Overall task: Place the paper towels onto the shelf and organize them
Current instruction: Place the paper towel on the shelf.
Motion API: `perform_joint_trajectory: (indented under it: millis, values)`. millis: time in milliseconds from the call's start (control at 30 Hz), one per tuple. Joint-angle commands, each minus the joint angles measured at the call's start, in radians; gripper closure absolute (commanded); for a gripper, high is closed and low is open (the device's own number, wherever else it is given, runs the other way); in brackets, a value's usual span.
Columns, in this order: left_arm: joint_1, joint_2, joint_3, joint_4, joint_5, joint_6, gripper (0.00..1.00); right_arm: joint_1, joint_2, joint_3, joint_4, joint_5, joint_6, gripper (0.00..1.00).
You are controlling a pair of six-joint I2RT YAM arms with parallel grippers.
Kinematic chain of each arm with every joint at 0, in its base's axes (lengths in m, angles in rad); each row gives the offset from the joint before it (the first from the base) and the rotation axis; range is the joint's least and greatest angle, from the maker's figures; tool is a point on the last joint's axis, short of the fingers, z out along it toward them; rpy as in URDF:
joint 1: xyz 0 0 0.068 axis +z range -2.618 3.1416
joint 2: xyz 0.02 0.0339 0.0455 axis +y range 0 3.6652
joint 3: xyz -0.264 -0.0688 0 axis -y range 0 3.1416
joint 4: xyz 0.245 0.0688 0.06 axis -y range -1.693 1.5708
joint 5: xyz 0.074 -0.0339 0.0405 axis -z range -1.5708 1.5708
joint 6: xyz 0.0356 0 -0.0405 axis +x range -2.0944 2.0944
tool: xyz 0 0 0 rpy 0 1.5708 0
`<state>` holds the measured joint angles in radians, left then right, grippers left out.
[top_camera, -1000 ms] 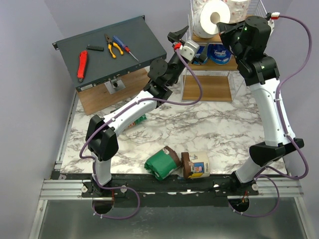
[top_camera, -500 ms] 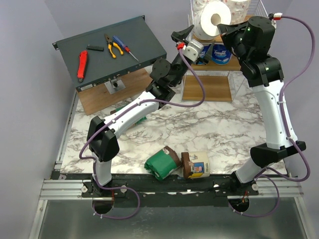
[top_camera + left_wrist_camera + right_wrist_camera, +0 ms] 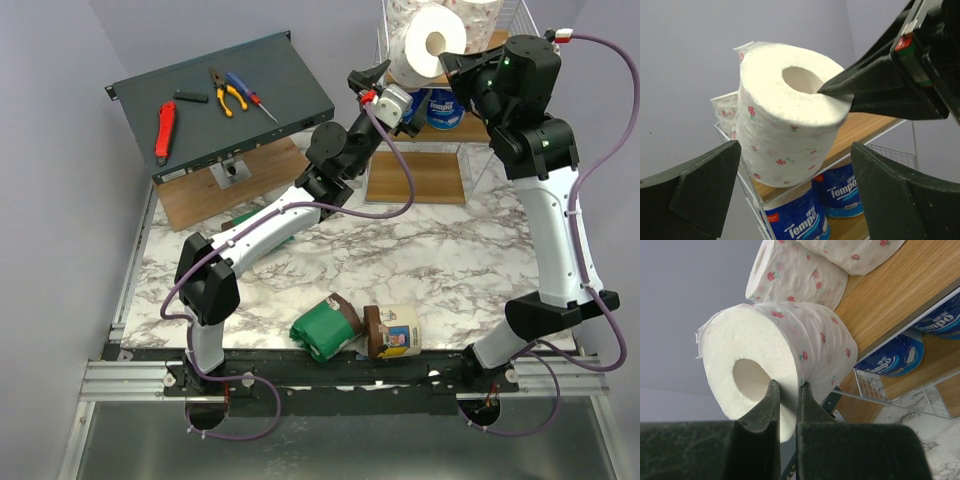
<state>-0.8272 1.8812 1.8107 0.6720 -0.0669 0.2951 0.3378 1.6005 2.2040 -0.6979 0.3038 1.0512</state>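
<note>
My right gripper [image 3: 447,58] is shut on the wall of a white paper towel roll with pink speckles [image 3: 428,45], one finger in its core, held at the front of the shelf's [image 3: 415,175] top tier. In the right wrist view the gripper [image 3: 786,385] pinches the roll [image 3: 790,335]; two more white rolls [image 3: 800,275] lie on the top board [image 3: 895,295]. My left gripper [image 3: 380,85] is open, just left of and below the held roll [image 3: 785,130]. Two blue-and-white rolls [image 3: 800,220] stand on the middle tier [image 3: 440,105]. A green roll [image 3: 325,328] and a cream-and-brown roll [image 3: 395,332] lie at the table's front edge.
A dark grey slanted panel [image 3: 270,70] with hand tools [image 3: 165,128] stands at the back left on a wooden block. Another green object [image 3: 245,217] lies partly hidden under the left arm. The shelf's bottom board is bare.
The left gripper has hardly moved. The right gripper has lifted the white roll slightly higher.
</note>
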Motion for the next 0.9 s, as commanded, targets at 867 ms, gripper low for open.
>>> perform_joint_trajectory:
  millis: [867]
  values:
    - [-0.004,0.111,0.155,-0.08,-0.026,-0.019,0.05,-0.002,-0.039,-0.035,0.028,-0.001,0.002,0.94]
